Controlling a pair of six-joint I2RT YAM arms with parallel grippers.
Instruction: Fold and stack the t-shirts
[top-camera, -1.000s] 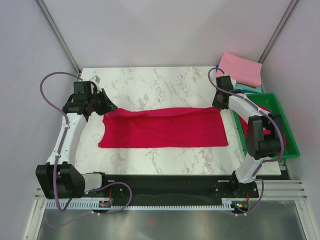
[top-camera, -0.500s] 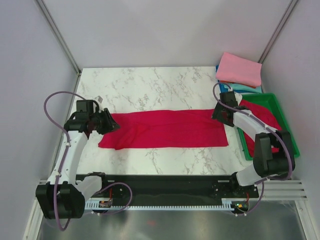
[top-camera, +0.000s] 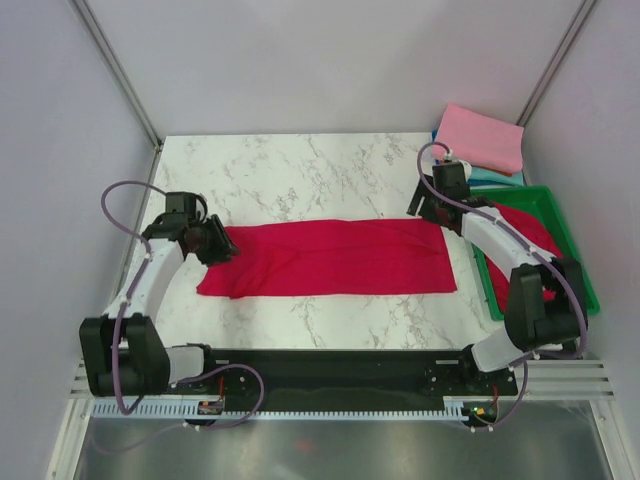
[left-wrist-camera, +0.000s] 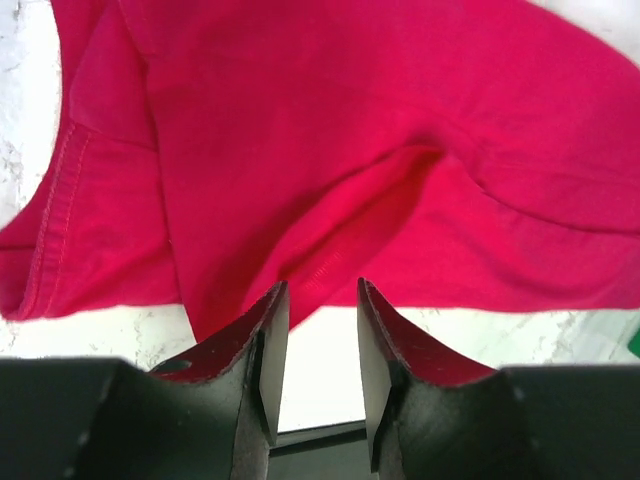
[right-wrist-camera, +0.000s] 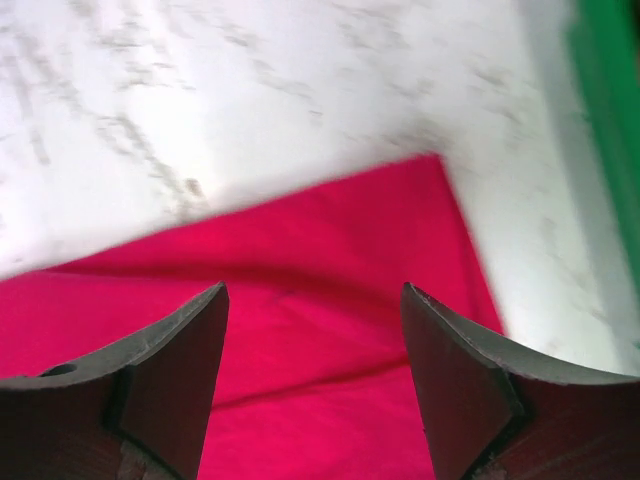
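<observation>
We see the table (top-camera: 300, 170) with a red t-shirt (top-camera: 330, 258) lying as a long band across its middle, nine to three o'clock. A pink t-shirt (top-camera: 480, 138) (folded) sits at two o'clock. At the band's nine o'clock end the left gripper (left-wrist-camera: 320, 290) stands narrowly parted. At three the right gripper (right-wrist-camera: 312, 290) gapes wide. Both are empty.

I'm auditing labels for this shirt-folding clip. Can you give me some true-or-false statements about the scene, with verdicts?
The red t-shirt lies spread as a long band on the table. True.
The left gripper is clamped on cloth. False: its jaws stand apart, nothing between them.
The right gripper is open. True.
The pink shirt lies in the green tray. False: it tops a folded stack beyond the tray.
</observation>
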